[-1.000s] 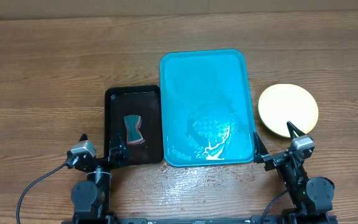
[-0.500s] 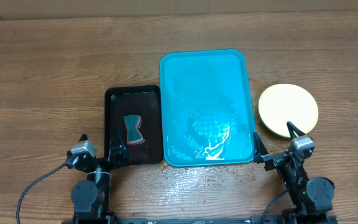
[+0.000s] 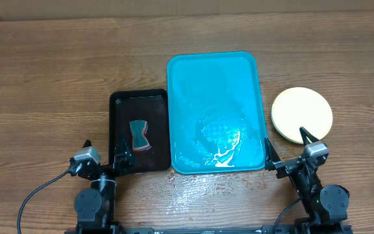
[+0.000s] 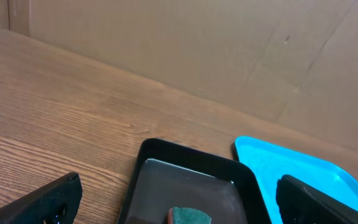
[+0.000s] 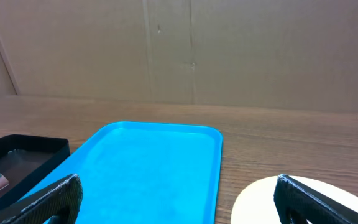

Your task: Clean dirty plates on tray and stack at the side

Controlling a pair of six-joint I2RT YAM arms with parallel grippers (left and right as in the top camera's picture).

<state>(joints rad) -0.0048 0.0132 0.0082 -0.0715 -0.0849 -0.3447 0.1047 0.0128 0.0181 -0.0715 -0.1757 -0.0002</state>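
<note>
Wooden table [image 3: 44,78] with black tray [image 3: 124,107], turquoise tray [image 3: 213,81], yellow plates [image 3: 300,109].

I'm working at a robot test bench, by the look of it: a bare wood-grain table [image 3: 44,78], plain cardboard sheets [image 5: 260,50] walling off the far side, my left arm [image 3: 95,195] and right arm [image 3: 320,195] mounted at the near edge, a black cable [image 3: 24,201] trailing off. The props are a turquoise tray [image 3: 180,71] and a black tray [image 3: 119,104].
</note>
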